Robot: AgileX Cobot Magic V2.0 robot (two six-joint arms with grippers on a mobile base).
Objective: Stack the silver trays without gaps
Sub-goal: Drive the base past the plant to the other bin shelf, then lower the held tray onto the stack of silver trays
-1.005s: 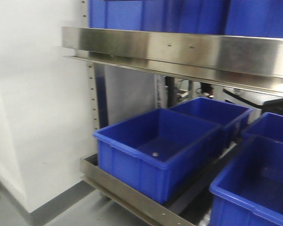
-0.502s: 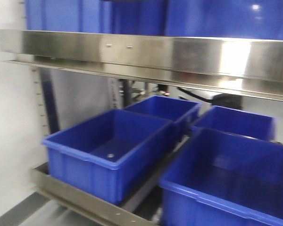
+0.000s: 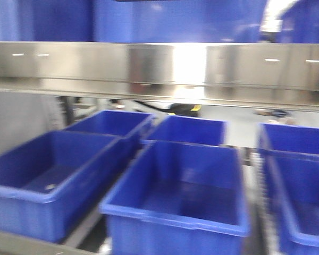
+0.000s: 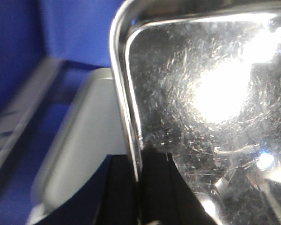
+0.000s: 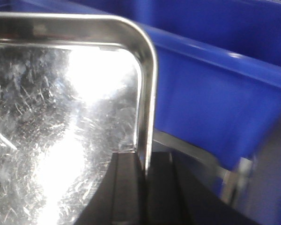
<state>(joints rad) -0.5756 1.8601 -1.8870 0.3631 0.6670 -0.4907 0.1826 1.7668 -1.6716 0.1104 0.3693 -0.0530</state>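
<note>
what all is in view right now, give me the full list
blue bins: six, blue, lower shelf, three rows of two; more blue above the beam, blurred, count unclear
steel beam: one, silver, across the top of the front view
silver tray: one in each wrist view, shiny and scratched, held by its rim; cannot tell whether it is the same tray
pale grey shape: one, blurred, left of the tray in the left wrist view; cannot tell what it is
left claw: black, shut on the tray's rim
right claw: black, shut on the tray's rim
</note>
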